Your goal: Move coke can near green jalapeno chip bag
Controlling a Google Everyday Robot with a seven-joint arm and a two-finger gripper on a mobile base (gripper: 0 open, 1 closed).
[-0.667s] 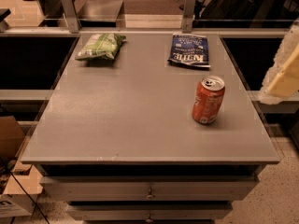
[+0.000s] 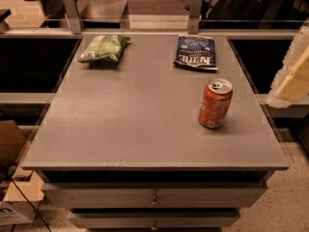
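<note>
The coke can stands upright on the right side of the grey table, red-orange with a silver top. The green jalapeno chip bag lies at the table's far left corner, well apart from the can. My gripper shows as a pale, blurred shape at the right edge of the camera view, beyond the table's right edge and to the right of the can, not touching it.
A flat dark blue bag with white lettering lies at the far right, just behind the can. Drawers sit under the table front. Cardboard boxes stand on the floor at the left.
</note>
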